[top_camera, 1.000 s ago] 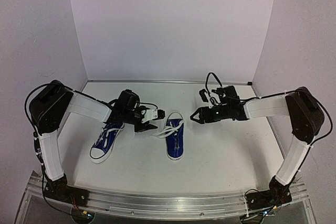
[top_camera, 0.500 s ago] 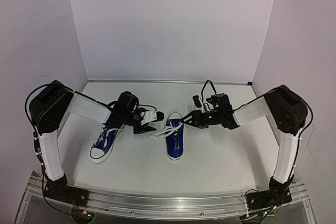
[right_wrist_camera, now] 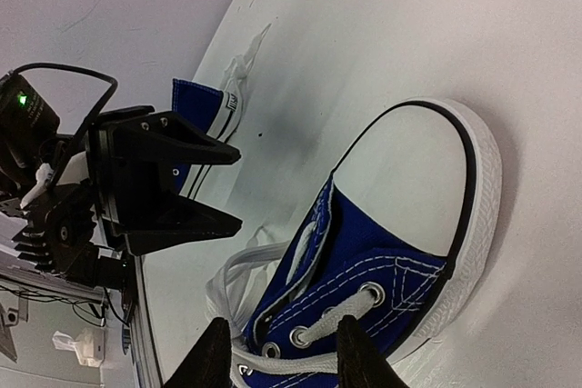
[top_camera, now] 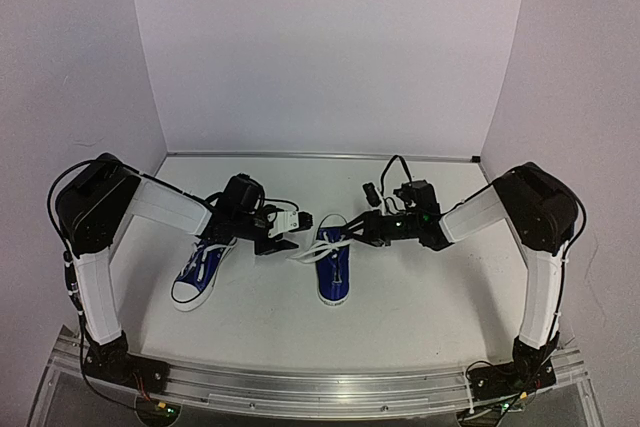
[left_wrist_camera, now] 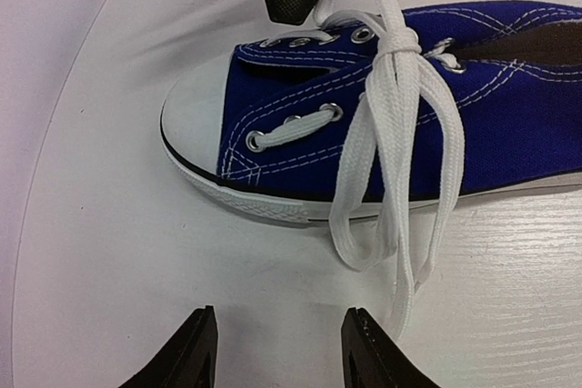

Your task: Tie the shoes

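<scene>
Two blue shoes with white toe caps lie on the white table: one at the left (top_camera: 200,277), one in the middle (top_camera: 335,272). The middle shoe (left_wrist_camera: 473,106) has its white laces (left_wrist_camera: 400,47) gathered in a knot, with loops hanging over its side. My left gripper (top_camera: 293,231) (left_wrist_camera: 282,356) is open beside that shoe, nothing between its fingers; a lace end lies by one finger. My right gripper (top_camera: 352,229) (right_wrist_camera: 282,361) stands open at the shoe's other side, its fingers over the eyelet row (right_wrist_camera: 368,302).
White walls close the table (top_camera: 420,297) in at the back and on both sides. The left shoe's heel (right_wrist_camera: 195,102) lies just behind my left gripper (right_wrist_camera: 164,179). A black cable (top_camera: 395,162) loops above the right wrist.
My right arm has swung left to the middle shoe and its jaws have narrowed. The left arm and both shoes have stayed put.
</scene>
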Motion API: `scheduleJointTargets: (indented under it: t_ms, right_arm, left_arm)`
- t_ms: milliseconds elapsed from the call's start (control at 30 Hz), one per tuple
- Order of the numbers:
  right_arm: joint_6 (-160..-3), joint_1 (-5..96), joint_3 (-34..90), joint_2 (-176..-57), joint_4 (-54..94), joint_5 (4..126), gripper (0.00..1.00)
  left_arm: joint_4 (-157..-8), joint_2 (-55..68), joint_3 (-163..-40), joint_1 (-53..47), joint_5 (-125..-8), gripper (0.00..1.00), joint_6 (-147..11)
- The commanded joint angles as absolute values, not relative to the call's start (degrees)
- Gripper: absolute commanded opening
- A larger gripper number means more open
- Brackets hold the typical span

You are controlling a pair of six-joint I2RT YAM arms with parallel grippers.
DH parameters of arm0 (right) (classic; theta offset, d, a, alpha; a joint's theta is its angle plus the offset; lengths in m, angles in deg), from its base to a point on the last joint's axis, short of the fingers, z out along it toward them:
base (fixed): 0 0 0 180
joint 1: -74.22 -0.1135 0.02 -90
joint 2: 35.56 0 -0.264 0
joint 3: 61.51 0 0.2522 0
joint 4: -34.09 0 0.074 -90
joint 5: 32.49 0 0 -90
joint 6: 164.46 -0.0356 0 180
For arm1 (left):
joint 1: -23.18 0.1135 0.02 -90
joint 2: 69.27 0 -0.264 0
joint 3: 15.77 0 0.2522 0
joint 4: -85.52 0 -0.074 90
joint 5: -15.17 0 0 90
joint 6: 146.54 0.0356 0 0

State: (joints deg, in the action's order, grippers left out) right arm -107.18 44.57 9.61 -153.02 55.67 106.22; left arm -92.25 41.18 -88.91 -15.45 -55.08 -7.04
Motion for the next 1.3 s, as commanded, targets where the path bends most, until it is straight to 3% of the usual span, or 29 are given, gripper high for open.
scheduleJointTargets:
  t_ms: [0, 100, 367, 900, 1267]
  right_arm:
    - [-107.84, 44.42, 9.71, -153.59, 58.65, 106.94, 0.47]
    - [-107.62, 44.42, 9.14, -153.76, 58.65, 106.05, 0.52]
    - [-108.18, 44.4, 8.0, -154.11, 58.77, 103.87, 0.55]
    - [-114.98, 44.4, 5.15, -150.87, 66.92, 109.18, 0.35]
    - [-116.69, 44.42, 5.81, -150.0, 67.99, 109.94, 0.36]
  left_arm:
    - [-93.58, 40.68, -89.32, -15.48, -54.7, 0.49, -7.21]
    - [-93.51, 40.7, -89.46, -15.5, -54.7, 0.49, -7.17]
    - [-93.09, 40.7, -90.1, -15.49, -54.52, 0.49, -7.13]
    - [-92.85, 41.67, -90.87, -15.49, -54.26, 0.49, -7.09]
    - [-92.41, 41.98, -91.13, -15.49, -54.35, 0.49, -6.87]
